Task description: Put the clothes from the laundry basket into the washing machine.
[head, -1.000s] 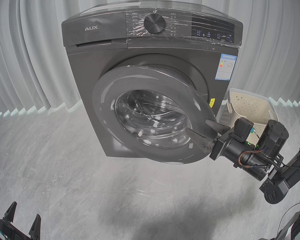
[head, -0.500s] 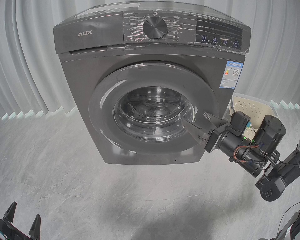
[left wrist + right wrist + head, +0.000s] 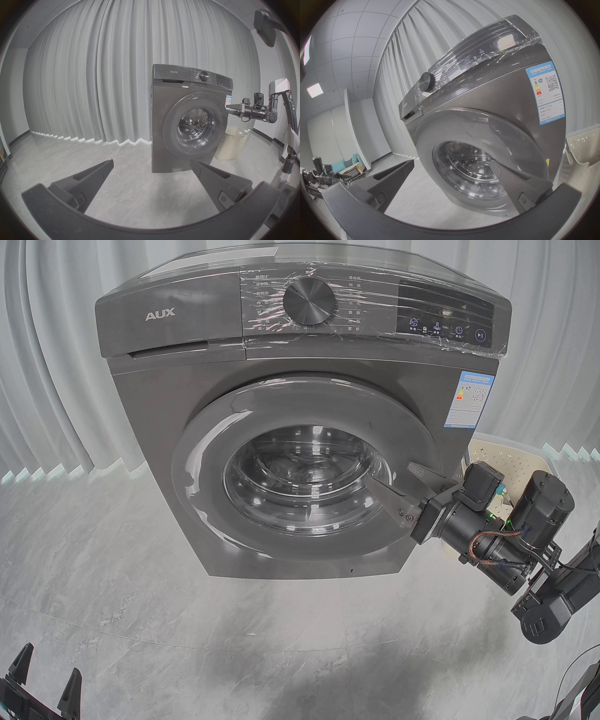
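Observation:
The grey washing machine (image 3: 300, 396) stands on the floor with its round glass door (image 3: 306, 471) slightly ajar. My right gripper (image 3: 390, 476) is open at the door's right edge, one finger (image 3: 381, 490) over the rim of the glass; in the right wrist view the door (image 3: 475, 147) is close ahead of the spread fingers. The cream laundry basket (image 3: 500, 455) stands to the right of the machine, mostly hidden behind my right arm. My left gripper (image 3: 49, 665) hangs low at the near left, open and holding nothing, far from the machine (image 3: 175, 125).
White curtains (image 3: 50, 365) hang behind the machine. Grey tiled floor (image 3: 219, 627) spreads open in front and to the left. The basket (image 3: 231, 143) sits tight against the machine's right side.
The door, further ajar a second ago, has swung nearly shut with my right gripper following it in toward the machine. The head view has shifted a little. The left gripper has moved along with my body.

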{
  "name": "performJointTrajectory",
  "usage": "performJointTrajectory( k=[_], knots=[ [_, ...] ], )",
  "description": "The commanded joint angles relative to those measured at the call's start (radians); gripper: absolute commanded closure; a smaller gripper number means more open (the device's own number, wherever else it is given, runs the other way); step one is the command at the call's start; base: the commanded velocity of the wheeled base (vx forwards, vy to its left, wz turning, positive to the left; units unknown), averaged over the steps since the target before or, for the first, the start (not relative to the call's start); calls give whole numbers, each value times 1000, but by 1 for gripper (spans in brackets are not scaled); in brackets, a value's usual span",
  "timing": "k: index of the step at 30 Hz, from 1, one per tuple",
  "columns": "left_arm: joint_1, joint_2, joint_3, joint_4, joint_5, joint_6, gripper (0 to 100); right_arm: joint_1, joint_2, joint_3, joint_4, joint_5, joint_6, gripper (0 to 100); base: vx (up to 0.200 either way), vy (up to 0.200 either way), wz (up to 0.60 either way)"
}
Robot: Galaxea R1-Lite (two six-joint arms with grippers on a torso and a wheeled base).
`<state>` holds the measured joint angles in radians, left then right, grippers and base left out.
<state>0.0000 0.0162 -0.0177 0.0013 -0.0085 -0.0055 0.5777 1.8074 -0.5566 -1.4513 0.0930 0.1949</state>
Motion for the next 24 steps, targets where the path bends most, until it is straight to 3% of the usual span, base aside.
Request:
performJointTrajectory(
  k=[1,18,24],
  knots=[
    [0,-16,18,0,1,-1,0,-1,1,-8,0,1,0,0,200,0,0],
    [0,-16,18,0,2,-8,0,-9,-2,-17,-1,-13,0,0,12,0,0],
    [0,-16,18,0,2,-8,0,-13,0,-48,-15,-62,0,0,0,0,0]
  ],
)
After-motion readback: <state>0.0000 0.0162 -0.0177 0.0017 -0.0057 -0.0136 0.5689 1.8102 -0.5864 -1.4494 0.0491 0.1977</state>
